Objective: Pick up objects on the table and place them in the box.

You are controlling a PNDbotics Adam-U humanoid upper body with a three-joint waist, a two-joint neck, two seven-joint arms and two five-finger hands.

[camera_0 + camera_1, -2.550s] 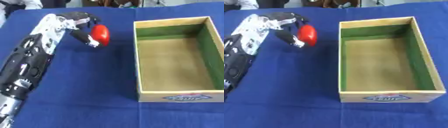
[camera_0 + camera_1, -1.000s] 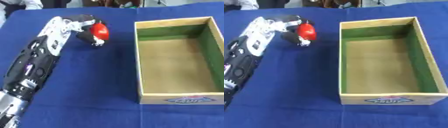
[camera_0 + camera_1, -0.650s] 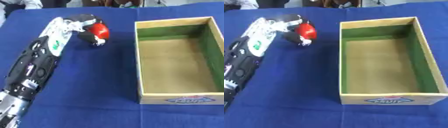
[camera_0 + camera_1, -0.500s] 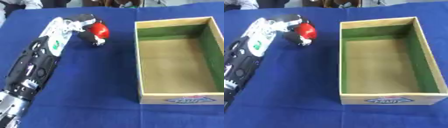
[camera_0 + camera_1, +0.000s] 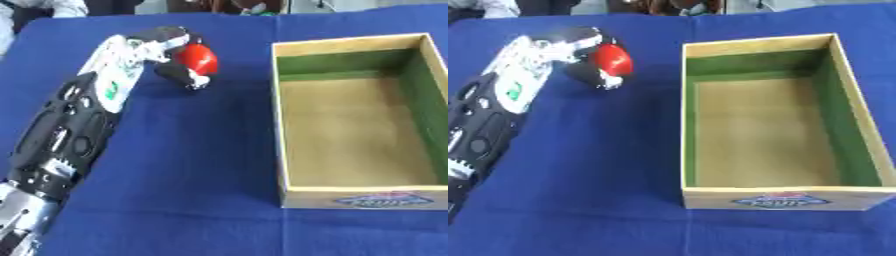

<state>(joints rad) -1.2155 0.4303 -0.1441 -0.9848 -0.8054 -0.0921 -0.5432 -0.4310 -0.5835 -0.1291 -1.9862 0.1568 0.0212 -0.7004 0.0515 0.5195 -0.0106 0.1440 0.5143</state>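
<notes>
My left hand (image 5: 168,46) reaches in from the lower left and is curled round a red rounded object (image 5: 199,57), held over the blue table left of the box. A finger (image 5: 185,76) wraps under the red object. The cardboard box (image 5: 277,125) with green inner walls stands open at the right, with nothing visible inside it. The red object is a short way left of the box's far left corner. My right hand shows in no view.
A blue cloth (image 5: 175,190) covers the table. People sit at the far edge, away from the task's things.
My left hand has closed more tightly round the red object, which is now a little farther away.
</notes>
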